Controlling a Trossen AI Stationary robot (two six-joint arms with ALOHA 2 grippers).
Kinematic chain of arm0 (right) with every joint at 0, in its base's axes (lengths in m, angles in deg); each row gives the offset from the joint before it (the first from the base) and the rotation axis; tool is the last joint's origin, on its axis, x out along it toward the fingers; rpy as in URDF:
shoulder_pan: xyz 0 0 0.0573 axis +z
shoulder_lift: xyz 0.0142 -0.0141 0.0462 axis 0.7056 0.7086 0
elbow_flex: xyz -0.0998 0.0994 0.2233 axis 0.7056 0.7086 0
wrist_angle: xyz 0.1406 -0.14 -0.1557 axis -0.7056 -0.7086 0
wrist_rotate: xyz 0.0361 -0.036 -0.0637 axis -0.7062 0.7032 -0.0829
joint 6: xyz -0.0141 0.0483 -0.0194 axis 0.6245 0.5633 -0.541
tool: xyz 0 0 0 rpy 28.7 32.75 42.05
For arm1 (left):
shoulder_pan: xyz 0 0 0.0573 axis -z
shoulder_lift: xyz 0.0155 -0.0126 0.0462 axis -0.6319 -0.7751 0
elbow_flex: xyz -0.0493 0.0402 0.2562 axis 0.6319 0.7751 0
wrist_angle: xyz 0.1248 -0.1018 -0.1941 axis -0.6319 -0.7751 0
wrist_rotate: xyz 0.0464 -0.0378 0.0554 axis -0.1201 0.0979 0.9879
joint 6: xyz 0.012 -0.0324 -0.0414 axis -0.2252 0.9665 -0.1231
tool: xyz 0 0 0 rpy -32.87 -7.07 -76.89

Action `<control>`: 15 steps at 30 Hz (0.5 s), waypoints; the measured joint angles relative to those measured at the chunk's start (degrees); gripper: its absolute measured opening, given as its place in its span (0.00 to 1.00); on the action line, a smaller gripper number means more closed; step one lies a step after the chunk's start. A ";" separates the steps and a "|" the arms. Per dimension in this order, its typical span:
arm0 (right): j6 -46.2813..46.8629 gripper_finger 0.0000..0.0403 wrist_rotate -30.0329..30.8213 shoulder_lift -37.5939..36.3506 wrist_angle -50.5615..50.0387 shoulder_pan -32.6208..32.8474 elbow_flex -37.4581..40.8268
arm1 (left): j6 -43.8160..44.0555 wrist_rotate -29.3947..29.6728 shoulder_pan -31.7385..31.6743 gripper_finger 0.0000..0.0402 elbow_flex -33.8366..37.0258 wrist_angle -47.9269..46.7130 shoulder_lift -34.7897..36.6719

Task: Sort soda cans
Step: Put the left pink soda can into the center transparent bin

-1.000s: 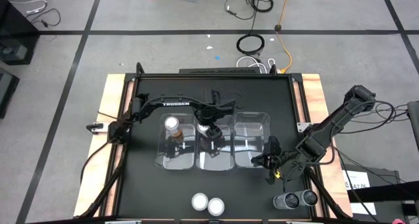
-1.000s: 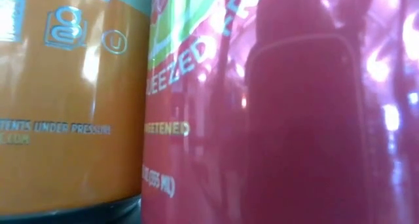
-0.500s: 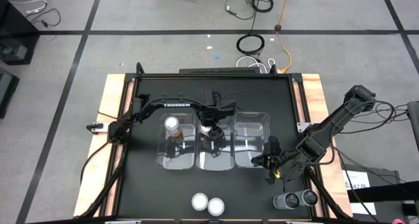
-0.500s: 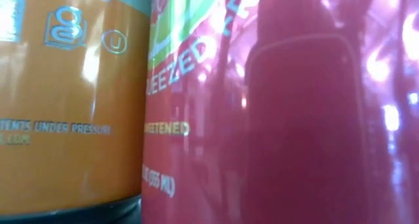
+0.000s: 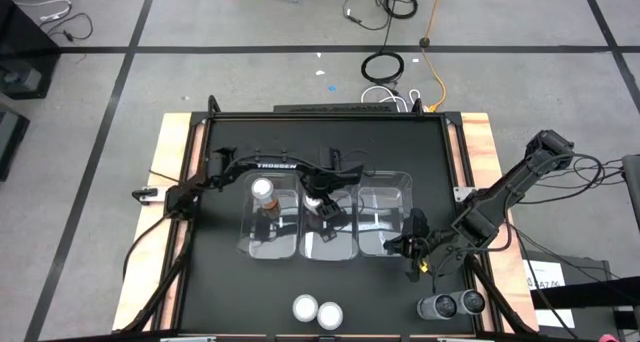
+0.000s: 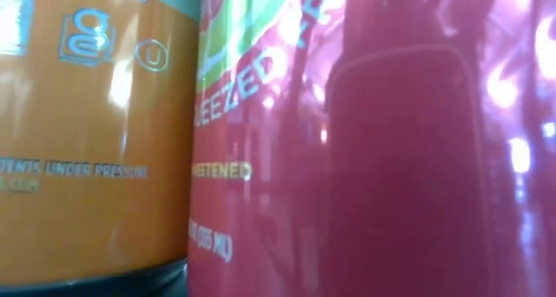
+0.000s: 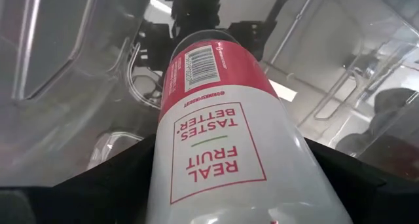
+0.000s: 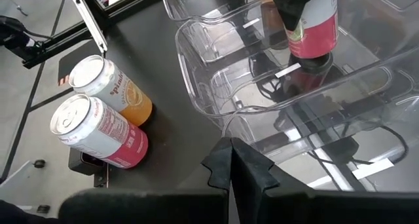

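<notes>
Three clear bins sit side by side mid-worktop. An orange can stands in the left bin. Above the middle bin the left gripper has its fingers clamped on a red can, apparently not yet set down. To do this well, lower it straight until the base rests on the bin floor, then part the fingers and lift clear of the walls. Two cans, one orange and one red, wait touching at the near edge. Off the right bin's near corner, the right gripper waits with fingers together. Two grey cans stand by the near-right corner.
</notes>
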 joint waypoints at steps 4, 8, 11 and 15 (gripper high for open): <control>0.39 0.00 0.02 0.00 0.03 0.00 0.00 | 0.01 0.00 -0.24 0.81 0.00 -0.63 -0.55; 0.67 0.00 0.00 0.00 0.12 0.00 0.00 | 0.14 -0.14 -0.63 0.81 -0.02 -0.68 -0.82; 0.67 0.00 0.00 0.00 0.14 0.00 0.00 | 0.28 -0.22 -0.79 0.81 -0.07 -0.47 -0.97; 0.67 0.00 0.00 0.00 0.19 0.00 0.00 | 0.33 -0.23 -0.91 0.81 -0.07 0.04 -1.03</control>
